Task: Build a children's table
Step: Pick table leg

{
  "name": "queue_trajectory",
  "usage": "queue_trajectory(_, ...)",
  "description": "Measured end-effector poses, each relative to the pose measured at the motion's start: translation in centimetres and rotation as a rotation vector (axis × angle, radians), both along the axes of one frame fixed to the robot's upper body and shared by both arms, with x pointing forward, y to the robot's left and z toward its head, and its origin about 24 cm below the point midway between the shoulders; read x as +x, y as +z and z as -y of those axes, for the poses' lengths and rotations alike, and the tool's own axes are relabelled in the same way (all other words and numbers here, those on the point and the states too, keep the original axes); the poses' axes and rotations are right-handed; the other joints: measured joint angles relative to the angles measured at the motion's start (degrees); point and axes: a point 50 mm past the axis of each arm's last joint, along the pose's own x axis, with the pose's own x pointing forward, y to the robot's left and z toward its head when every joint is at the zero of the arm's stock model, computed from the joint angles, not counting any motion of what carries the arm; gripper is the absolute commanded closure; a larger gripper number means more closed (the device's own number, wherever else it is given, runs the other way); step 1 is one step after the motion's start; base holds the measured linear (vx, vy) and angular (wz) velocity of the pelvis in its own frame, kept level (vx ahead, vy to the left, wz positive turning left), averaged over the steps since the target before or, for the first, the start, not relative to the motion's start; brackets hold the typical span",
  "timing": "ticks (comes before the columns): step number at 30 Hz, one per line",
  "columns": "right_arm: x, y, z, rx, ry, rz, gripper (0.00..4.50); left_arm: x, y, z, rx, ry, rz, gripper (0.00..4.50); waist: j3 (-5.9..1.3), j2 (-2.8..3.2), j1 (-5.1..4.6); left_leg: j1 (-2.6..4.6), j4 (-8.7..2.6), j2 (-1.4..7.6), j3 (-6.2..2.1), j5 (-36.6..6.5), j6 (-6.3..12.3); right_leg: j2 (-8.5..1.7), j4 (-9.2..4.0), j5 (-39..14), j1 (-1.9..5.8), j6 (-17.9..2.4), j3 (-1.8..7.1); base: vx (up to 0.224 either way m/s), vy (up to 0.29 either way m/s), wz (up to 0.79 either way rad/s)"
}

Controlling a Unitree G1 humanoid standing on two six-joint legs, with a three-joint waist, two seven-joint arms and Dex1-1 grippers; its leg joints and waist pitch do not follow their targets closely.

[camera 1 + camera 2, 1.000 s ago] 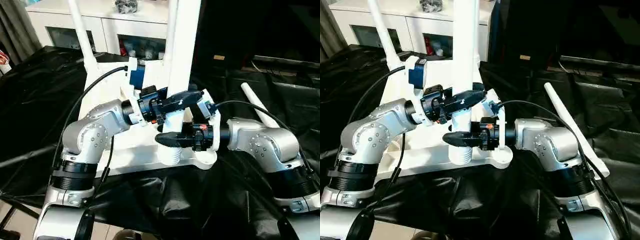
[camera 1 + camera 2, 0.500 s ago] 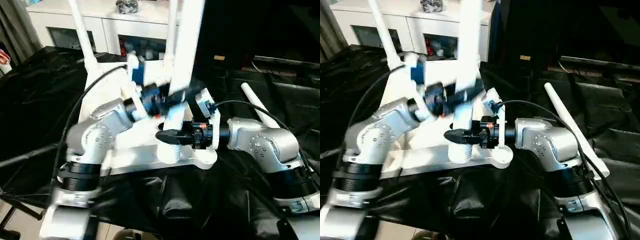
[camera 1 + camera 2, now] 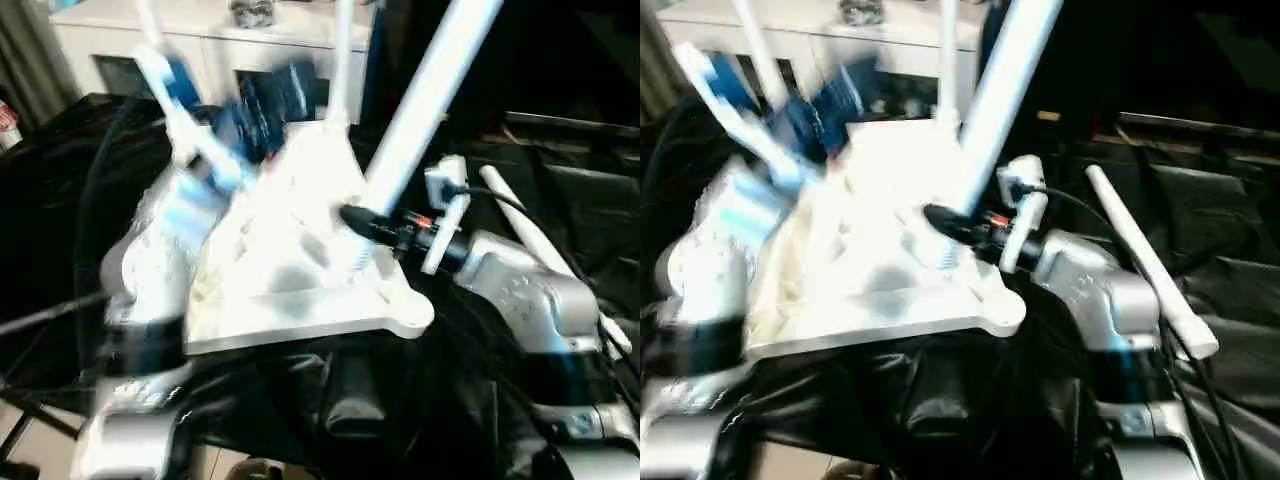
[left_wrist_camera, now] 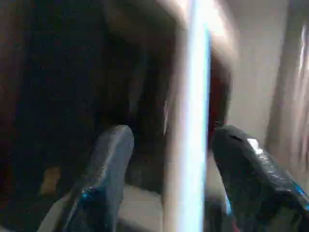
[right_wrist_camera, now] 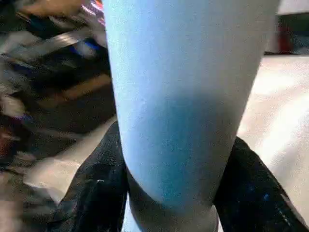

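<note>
The children's table top [image 3: 300, 290] lies underside up on black cloth. Two white legs [image 3: 342, 50] stand at its far corners. My right gripper [image 3: 358, 228] is shut on a third white leg [image 3: 425, 90] near its ribbed lower end, with a black finger [image 5: 94, 193] on each side of the tube. This leg leans with its top to the right, and its lower end is over the top's near right part. My left arm [image 3: 170, 230] is raised at the left and blurred. My left gripper [image 4: 174, 150] is open, fingers wide apart, a thin white bar beyond them.
A loose white leg [image 3: 520, 225] lies on the black cloth to the right of my right arm. A white cabinet [image 3: 200, 40] with glass doors stands behind the table top. Black cloth [image 3: 330, 400] hangs over the near edge.
My left gripper has let go of the leg and swung up and away to the left. The leg, still in my right gripper, has tipped from upright to leaning right.
</note>
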Motion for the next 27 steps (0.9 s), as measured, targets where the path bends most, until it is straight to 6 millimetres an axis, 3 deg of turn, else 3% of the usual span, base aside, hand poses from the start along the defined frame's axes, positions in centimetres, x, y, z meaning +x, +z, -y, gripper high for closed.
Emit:
queue_trajectory(3, -0.6, -1.4, 1.3, -0.112, -0.111, -0.012, 2.59, -1.5, -4.8, 0.3, 0.213, -0.064, -0.106, 1.46, 0.01, -0.02, -0.08, -0.1, -0.03, -0.01, 0.03, 0.0, 0.0, 0.0, 0.0, -0.01, -0.09, 0.02, 0.02, 0.0, 0.0, 0.0)
queue_trajectory(9, -2.0, -2.6, 2.0, -0.169, -0.206, -0.021, 2.59, -2.1, -9.4, 2.3, 0.472, -0.132, -0.194, 1.46, -0.08, 0.2, -0.6, 0.37, -0.19, -0.03, 0.07, 0.0, -0.03, 0.0, 0.06, -0.01, 0.17, 0.02, 0.09, 0.0, 0.0, 0.0)
queue_trajectory(11, -2.3, -3.0, 2.0, -0.186, -0.225, -0.029, 2.59, -2.2, -11.3, 2.9, 0.535, -0.141, -0.24, 1.46, -0.08, 0.22, -1.29, 0.45, -0.27, -0.04, 0.06, 0.01, -0.04, 0.0, 0.03, -0.02, 0.2, 0.03, 0.07, 0.0, 0.0, 0.0)
queue_trajectory(13, -2.4, -3.3, 1.9, -0.19, -0.249, -0.037, 2.59, -2.4, -12.2, 3.2, 0.584, -0.148, -0.244, 1.46, -0.08, 0.23, -1.9, 0.46, -0.31, -0.04, 0.05, 0.01, -0.04, 0.0, 0.01, -0.02, 0.2, 0.03, 0.06, 0.0, 0.0, 0.0)
queue_trajectory(14, -2.4, -3.4, 1.8, -0.182, -0.271, -0.04, 2.59, -2.5, -12.7, 3.2, 0.618, -0.15, -0.243, 1.74, -0.09, 0.25, -2.26, 0.5, -0.31, -0.04, 0.04, 0.01, -0.05, 0.0, 0.01, -0.01, 0.19, 0.03, 0.06, 0.0, 0.0, 0.0)
queue_trajectory(17, -2.4, -2.9, 1.6, -0.17, -0.297, -0.019, 2.59, -2.6, -13.4, 3.4, 0.658, -0.153, -0.256, 1.87, -0.09, 0.25, -3.07, 0.49, -0.31, -0.04, 0.04, 0.01, -0.05, 0.0, 0.02, -0.01, 0.15, 0.02, 0.05, 0.0, 0.0, 0.0)
queue_trajectory(27, -2.5, -2.4, 1.4, -0.176, -0.292, 0.009, 2.59, -2.1, -14.0, 2.4, 0.717, -0.122, -0.23, 2.76, -0.1, 0.25, -3.16, 0.49, -0.31, -0.04, 0.05, 0.01, -0.05, 0.0, 0.02, 0.0, 0.18, -0.01, 0.06, 0.0, 0.0, 0.0)
